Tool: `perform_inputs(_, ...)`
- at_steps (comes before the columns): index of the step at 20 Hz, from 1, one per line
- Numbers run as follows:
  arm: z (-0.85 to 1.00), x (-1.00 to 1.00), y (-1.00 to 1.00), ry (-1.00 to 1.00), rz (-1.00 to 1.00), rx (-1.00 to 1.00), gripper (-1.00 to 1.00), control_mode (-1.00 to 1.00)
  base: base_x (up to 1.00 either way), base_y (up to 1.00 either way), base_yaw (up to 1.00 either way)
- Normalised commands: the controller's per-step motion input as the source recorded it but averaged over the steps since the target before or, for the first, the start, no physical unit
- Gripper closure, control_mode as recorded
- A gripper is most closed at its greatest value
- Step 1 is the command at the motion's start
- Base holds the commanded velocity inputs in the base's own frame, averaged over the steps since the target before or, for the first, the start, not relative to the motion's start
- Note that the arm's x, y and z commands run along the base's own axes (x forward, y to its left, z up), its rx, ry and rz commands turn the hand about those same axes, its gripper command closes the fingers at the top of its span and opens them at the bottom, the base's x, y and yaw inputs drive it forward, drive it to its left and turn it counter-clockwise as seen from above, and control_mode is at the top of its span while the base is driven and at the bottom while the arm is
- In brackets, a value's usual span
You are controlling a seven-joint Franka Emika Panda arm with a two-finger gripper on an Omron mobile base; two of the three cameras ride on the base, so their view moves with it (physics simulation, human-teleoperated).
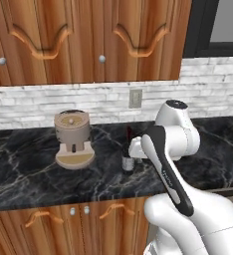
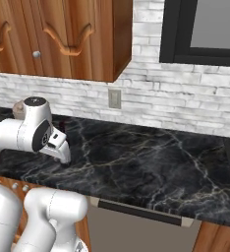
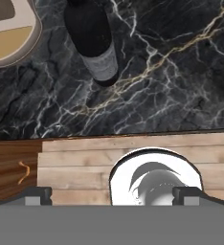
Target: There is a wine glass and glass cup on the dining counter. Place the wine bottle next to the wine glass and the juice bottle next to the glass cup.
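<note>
One slim dark glass wine bottle [image 1: 128,158] with a narrow dark red neck and a pale label stands upright on the narrow black marble surface [image 1: 34,174] over the wooden cupboard doors [image 1: 54,221], just beside the beige coffee grinder [image 1: 73,139] and on the side of it nearer the white wall socket [image 1: 135,98]. In the hand view the wine bottle [image 3: 94,40] lies toward the top, with the beige base of the grinder [image 3: 8,33] at the upper left corner and bare marble between the two. The end effector [image 3: 113,196] is fully open and holds nothing; its two dark fingertips [image 3: 37,195] sit above the wooden front edge of the surface, well short of the bottle. The step in hand appears to be the approach to grasp the wine bottle. To do it well, advance the end effector over the marble until the bottle body is centred between the fingers, keeping the approach on the side of the bottle away from the grinder so that no finger strikes it. Close on the wide labelled body rather than the narrow neck, since the glass is likely smooth and the bottle tall enough to tip. Lift vertically before any travel toward the dining counter.
</note>
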Motion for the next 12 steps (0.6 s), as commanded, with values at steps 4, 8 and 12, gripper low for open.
perform_inputs(4, 0.00, -0.02, -0.05, 0.00, 0.13, 0.00, -1.00, -1.00, -0.01, -0.05, 0.05)
perform_inputs(8, 0.00, 0.00, -0.06, 0.00, 0.51, 0.00, -1.00, -1.00, 0.00, 0.00, 0.00)
perform_inputs(12, 0.00, 0.00, -0.13, 0.00, 0.62, 0.00, -1.00, -1.00, 0.00, 0.00, 0.00)
